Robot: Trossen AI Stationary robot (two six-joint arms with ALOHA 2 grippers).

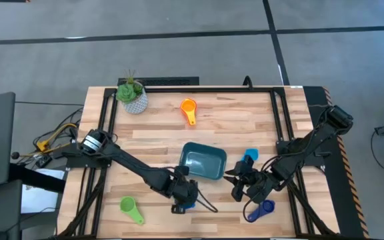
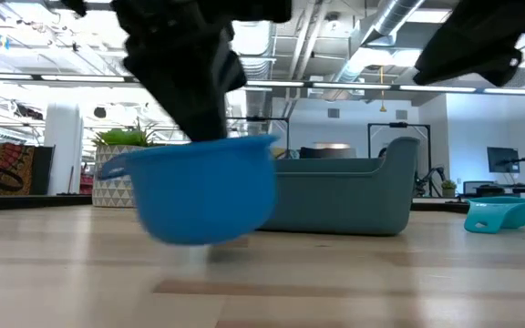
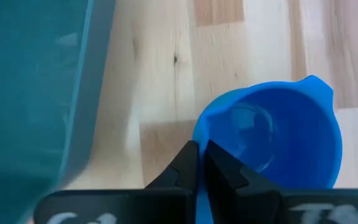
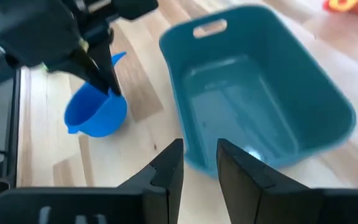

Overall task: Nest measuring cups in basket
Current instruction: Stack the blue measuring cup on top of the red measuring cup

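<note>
Left pincer (image 3: 201, 163) clenched on the blue cup (image 3: 272, 134) rim, beside the basket (image 1: 203, 161).

Left arm reaches low across the wooden bench (image 1: 159, 127); right pincer (image 4: 199, 163) hovers over the basket's edge, fingers parted, empty. Workshop room behind.

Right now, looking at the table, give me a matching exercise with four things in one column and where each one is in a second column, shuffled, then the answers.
Things
1. blue cup
2. orange cup
3. green cup
4. basket

Places
A. near the table's far edge, beside the plant pot
B. mid-table, nothing in it
C. pinched at its rim by the left gripper
D. alone at the near left corner

Pairs: 1-C, 2-A, 3-D, 4-B
</note>
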